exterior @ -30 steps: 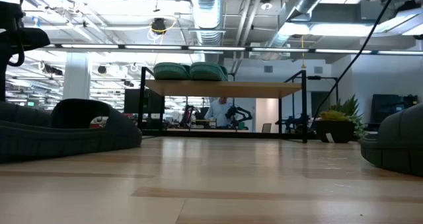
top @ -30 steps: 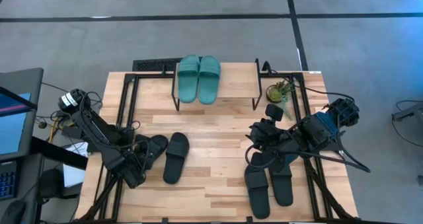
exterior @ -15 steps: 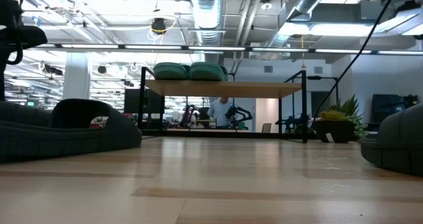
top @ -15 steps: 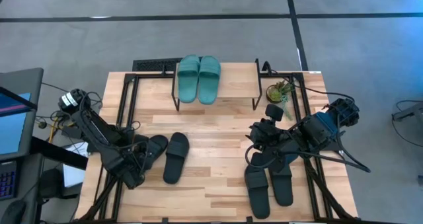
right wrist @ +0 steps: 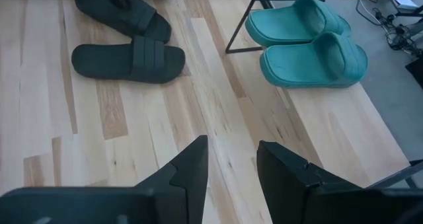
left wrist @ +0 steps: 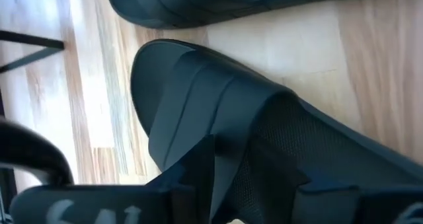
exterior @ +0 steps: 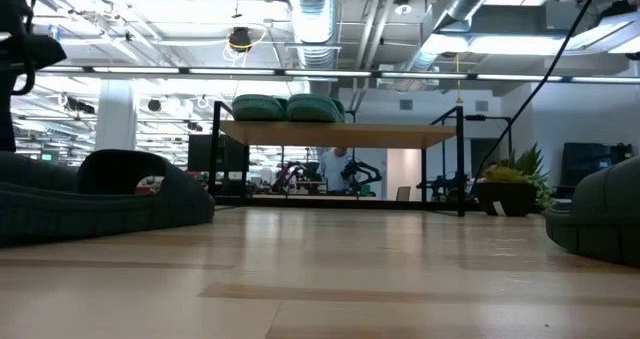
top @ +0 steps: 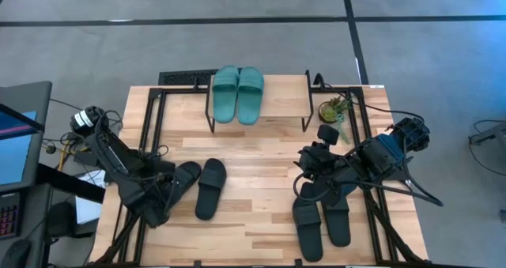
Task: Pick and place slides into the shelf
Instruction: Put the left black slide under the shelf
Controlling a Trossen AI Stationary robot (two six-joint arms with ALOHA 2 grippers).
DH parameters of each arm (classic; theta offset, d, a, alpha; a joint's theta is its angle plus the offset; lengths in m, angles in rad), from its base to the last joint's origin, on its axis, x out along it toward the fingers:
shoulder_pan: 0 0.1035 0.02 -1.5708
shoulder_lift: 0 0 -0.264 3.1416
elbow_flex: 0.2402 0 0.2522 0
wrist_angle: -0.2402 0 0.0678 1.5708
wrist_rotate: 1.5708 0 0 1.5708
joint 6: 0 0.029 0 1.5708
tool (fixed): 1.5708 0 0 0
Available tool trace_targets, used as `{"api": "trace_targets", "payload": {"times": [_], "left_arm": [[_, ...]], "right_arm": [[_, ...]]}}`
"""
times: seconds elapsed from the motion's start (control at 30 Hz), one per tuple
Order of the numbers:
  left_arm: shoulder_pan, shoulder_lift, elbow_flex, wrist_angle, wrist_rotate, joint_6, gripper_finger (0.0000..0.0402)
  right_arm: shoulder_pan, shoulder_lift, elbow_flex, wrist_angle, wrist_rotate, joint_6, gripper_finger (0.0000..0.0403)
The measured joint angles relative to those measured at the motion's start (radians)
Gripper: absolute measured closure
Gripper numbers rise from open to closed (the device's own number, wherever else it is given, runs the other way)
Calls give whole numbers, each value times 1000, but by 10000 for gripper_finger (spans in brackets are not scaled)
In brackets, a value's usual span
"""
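The teal-green pair [top: 237, 94] lies on the shelf's wooden top board [top: 281, 102], and it also shows in the right wrist view [right wrist: 304, 42]. Two black slides lie on the table at the left, one free [top: 209, 187] and one [top: 183, 177] under my left gripper [top: 162, 195]. My left gripper [left wrist: 241, 158] is open, low over that slide's wide strap [left wrist: 198, 98], with a finger on either side of the strap's rim. A second black pair [top: 320, 219] lies at the near right, below my right gripper [top: 310, 164], which is open and empty [right wrist: 231, 158]. My left gripper's fingers [left wrist: 201, 178] come slanting down at the strap's rim [left wrist: 264, 138] of the black slide, which lies flat on the table. I cannot tell whether they touch it.
A small potted plant [top: 334, 110] stands just right of the shelf. Black frame bars [top: 154, 118] run along the table's left and right sides. Bare wood lies between the two groups of slides [top: 253, 181]. A person shows far off in the room in the low view [exterior: 330, 169].
My left arm has shifted slightly over the black slide at the left. The slide has turned a little on the table.
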Motion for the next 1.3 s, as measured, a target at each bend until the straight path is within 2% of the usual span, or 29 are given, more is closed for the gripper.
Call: {"api": "trace_targets", "payload": {"times": [0.27,0.4,0.47,0.67,0.97,1.3], "left_arm": [[4,0,-18,-38,20,-67,324],[4,0,-19,-78,34,-137,379],[4,0,-19,-86,36,-168,392],[3,0,-11,-107,27,-230,399],[4,0,70,-288,-60,-328,401],[4,0,72,-216,-65,-298,401]], "right_arm": [[0,0,0,0,2,-1,285],[0,0,0,0,2,0,285],[0,0,0,0,2,0,285],[0,0,0,0,2,0,285],[-1,0,0,0,2,-20,285],[-2,0,0,0,7,-26,285]]}}
